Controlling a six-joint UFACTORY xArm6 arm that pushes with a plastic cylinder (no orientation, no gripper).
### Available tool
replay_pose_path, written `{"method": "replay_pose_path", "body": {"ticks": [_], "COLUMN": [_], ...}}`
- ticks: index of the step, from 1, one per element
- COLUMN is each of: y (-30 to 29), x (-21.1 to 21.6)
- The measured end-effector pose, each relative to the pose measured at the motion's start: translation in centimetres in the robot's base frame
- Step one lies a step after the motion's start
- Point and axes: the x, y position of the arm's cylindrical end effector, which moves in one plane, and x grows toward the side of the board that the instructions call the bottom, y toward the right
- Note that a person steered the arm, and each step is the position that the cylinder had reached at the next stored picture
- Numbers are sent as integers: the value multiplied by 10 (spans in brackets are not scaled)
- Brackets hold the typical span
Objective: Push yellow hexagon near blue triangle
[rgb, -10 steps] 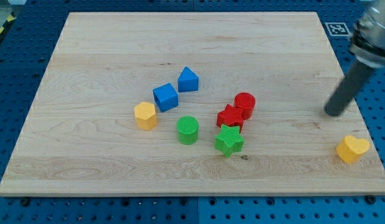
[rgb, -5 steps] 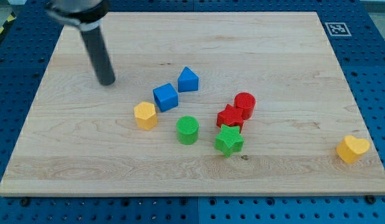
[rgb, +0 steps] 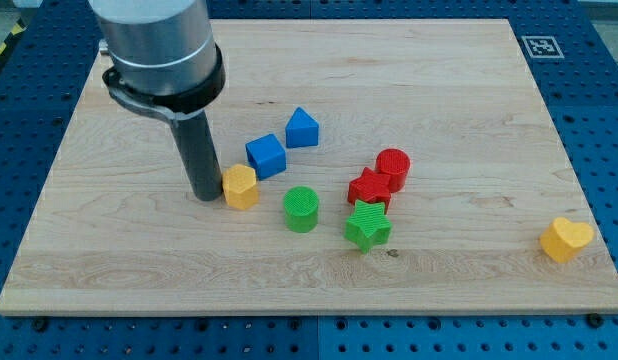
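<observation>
The yellow hexagon lies left of the board's middle. My tip stands right against its left side. The blue triangle lies up and to the right of the hexagon. A blue cube sits between them, just above and right of the hexagon. The arm's grey body rises from the rod toward the view's top left.
A green cylinder lies right of the hexagon. A red star, a red cylinder and a green star cluster further right. A yellow heart sits at the bottom right. The wooden board lies on a blue pegboard.
My tip swept from the far right to the upper left, then came down to the hexagon's left side. The yellow hexagon has shifted slightly to the right.
</observation>
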Motion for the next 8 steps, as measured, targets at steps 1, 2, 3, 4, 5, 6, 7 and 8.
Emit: {"method": "replay_pose_path", "body": {"ticks": [1, 2, 3, 4, 5, 6, 7, 8], "y": [14, 28, 42, 54, 68, 94, 120, 141], "x": [10, 10, 10, 7, -2, -6, -23, -57]}}
